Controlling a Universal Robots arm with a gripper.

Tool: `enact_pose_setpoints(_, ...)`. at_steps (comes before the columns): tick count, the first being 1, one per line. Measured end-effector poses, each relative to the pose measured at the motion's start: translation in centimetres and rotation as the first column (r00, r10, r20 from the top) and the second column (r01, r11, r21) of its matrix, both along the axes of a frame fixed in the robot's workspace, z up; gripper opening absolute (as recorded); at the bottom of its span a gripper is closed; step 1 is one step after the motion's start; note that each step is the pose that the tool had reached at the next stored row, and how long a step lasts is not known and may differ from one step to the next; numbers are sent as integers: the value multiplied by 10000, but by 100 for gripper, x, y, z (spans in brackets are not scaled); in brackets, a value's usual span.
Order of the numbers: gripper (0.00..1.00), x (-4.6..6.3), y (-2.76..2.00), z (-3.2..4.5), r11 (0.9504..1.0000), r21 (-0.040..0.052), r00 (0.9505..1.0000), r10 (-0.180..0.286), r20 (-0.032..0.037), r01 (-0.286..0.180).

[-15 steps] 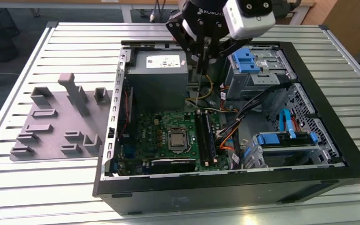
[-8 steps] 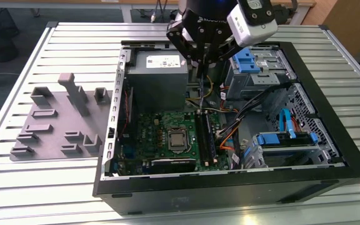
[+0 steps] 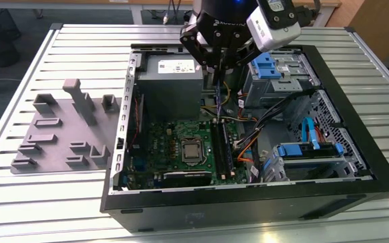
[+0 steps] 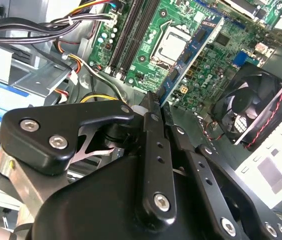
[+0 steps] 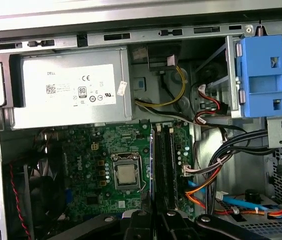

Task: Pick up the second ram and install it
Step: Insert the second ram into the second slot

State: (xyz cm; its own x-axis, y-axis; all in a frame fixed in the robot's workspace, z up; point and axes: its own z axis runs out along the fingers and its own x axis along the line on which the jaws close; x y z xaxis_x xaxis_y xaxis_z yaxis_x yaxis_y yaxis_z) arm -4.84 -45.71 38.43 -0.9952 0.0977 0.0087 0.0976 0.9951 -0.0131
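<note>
Blue circuit stick, the second ram (image 4: 191, 55), is held on edge by the tool (image 4: 153, 107); in the second wrist view the two black fingers (image 4: 153, 150) are closed together on its near end, and the stick reaches out from them over the green motherboard (image 4: 146, 60); its far end lies beside the silver processor socket (image 4: 173, 45), between the socket and the rest of the board, and I cannot tell if its lower edge touches the board. In the exterior view the tool (image 3: 216, 68) hangs at about 12 o'clock of the open computer case (image 3: 248, 202), and a thin dark strip goes down from it toward the black memory slots (image 3: 222, 147); the slots stand at 3 o'clock of the processor socket (image 3: 191, 150). In the first wrist view the long black slots (image 5: 165, 165) run at 3 o'clock of the socket (image 5: 127, 172); the grey power supply (image 5: 71, 87) sits at 12 o'clock of the board, a blue drive bracket (image 5: 263, 75) at about 2 o'clock, and bundles of coloured cables (image 5: 211, 170) at 3 o'clock. A black fan (image 4: 253, 112) shows in the second wrist view near the board's edge. The case lies on a slatted metal counter (image 3: 46, 197); a grey fixture tray (image 3: 63, 131) rests on it at 9 o'clock of the case.
</note>
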Motion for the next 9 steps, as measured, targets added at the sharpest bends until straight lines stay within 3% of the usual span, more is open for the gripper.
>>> enact_pose_setpoints(9,14,0,0,0,10000,0,10000,22,-1,-22)
